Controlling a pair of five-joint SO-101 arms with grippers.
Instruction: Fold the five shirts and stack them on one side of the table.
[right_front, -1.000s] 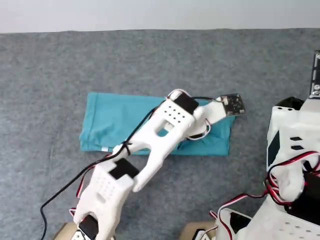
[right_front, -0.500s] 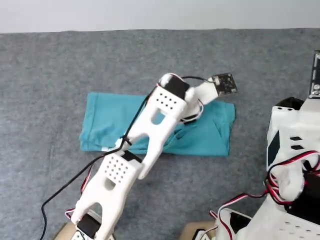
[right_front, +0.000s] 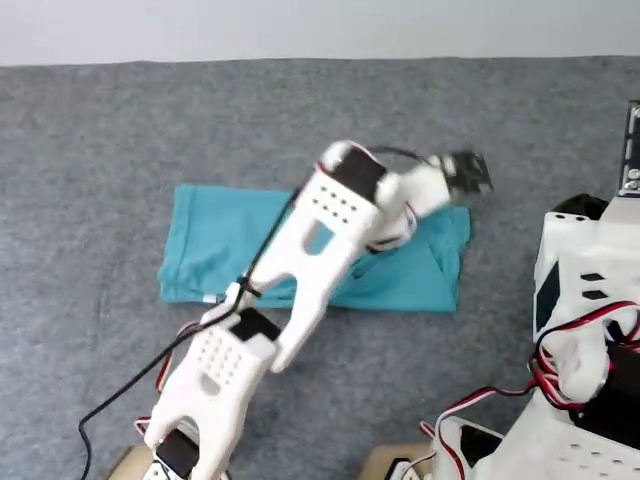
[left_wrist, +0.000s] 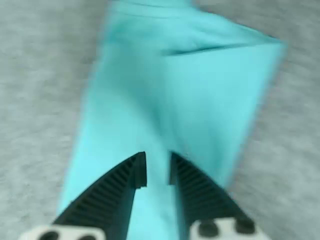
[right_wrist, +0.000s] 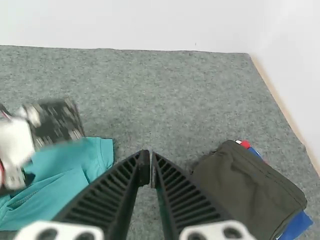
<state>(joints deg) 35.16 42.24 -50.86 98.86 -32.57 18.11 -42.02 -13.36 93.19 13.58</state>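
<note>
Teal shirt (right_front: 220, 245) lies mid-desk (right_front: 100, 120), already folded into a long strip. The left gripper (left_wrist: 157, 170) hangs over one end, jaws slightly parted and empty; the right gripper (right_wrist: 150, 170) has its jaws pressed together. The next move is probably to pinch that end, fold it across, then carry the shirt to the folded pile (right_wrist: 245, 175).

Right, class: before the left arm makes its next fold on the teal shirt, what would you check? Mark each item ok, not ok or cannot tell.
1. Teal shirt lies as a long strip on the table: ok.
2. Left gripper is above the shirt, a little open, holding nothing: ok.
3. Left gripper's tips touch the cloth: cannot tell.
4. Right gripper is off the shirt, shut and empty: ok.
5. Stack with the olive shirt on top lies apart from the teal shirt: ok.
6. All five shirts accounted for: cannot tell.
</note>
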